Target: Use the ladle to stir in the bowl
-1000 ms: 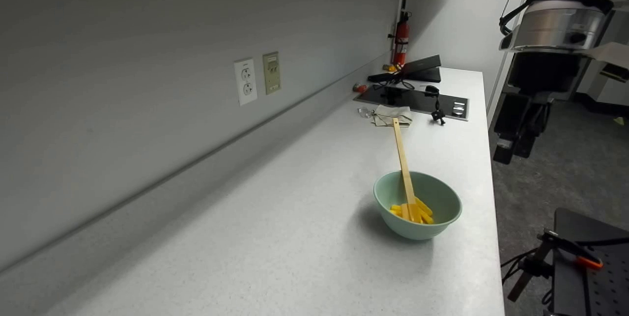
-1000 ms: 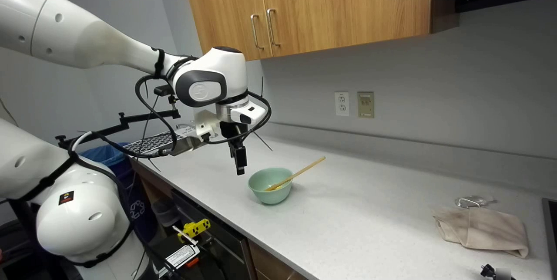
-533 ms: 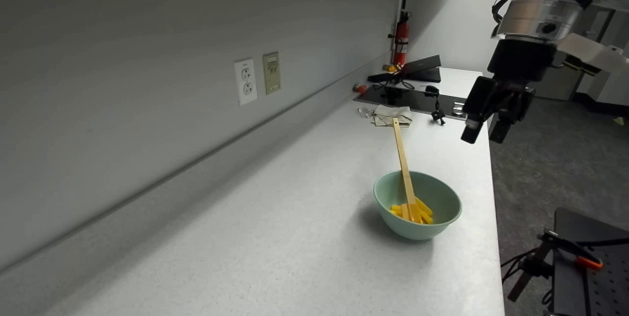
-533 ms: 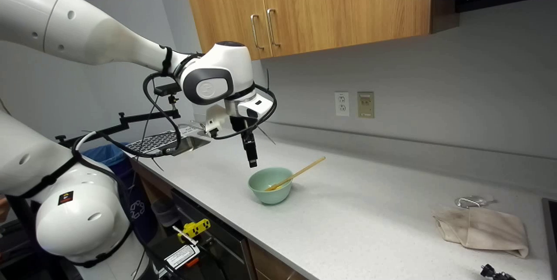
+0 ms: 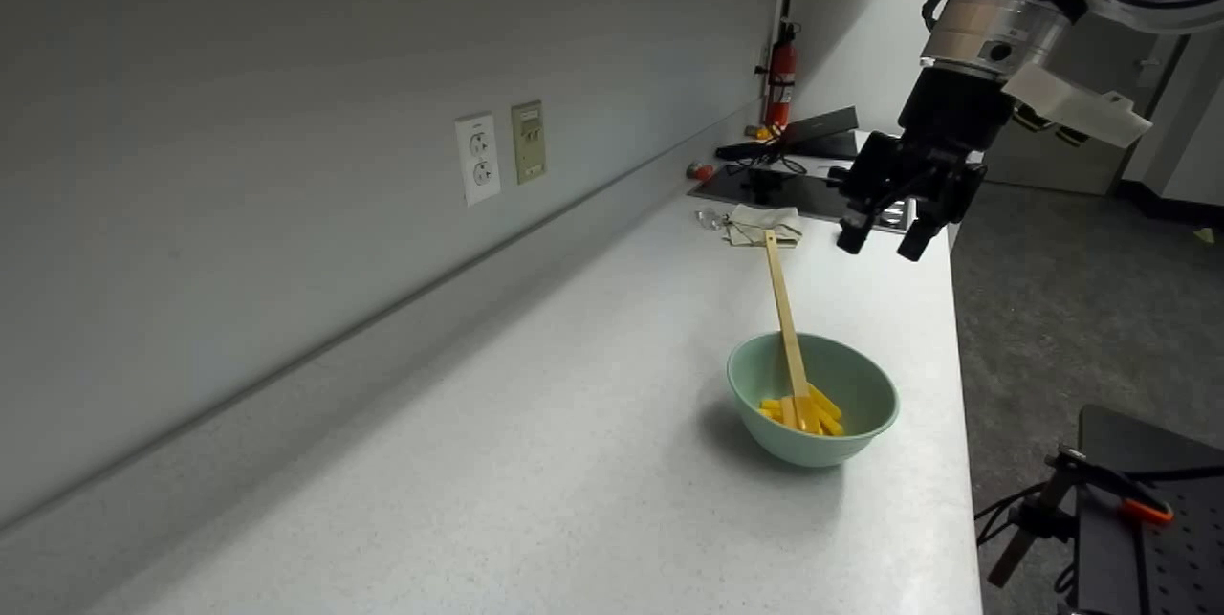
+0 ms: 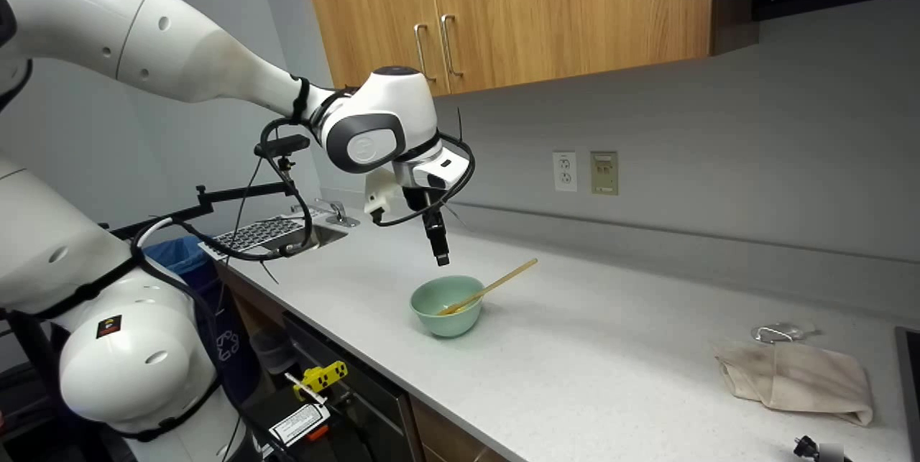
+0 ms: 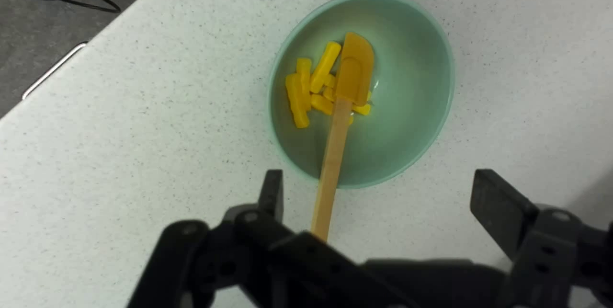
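The bowl is pale green-teal and stands upright on the counter in both exterior views. The ladle leans in it, its yellow-orange head inside and its pale tan handle sticking out over the rim; it also shows in an exterior view. In the wrist view, the ladle lies across the bowl, and the gripper's finger hides the handle's far end. Several yellow pieces lie in the bowl. My gripper is open and empty. In both exterior views the gripper hovers above bowl height, touching nothing.
A folded beige cloth with a clear item beside it lies farther along the counter, near the black cooktop. A wooden cabinet hangs over the counter. The wall runs behind; the counter's front edge is close to the bowl.
My gripper has moved from beyond the counter's front edge to over the counter, rising slightly. Its fingers are as far apart as before. The bowl and ladle have not moved.
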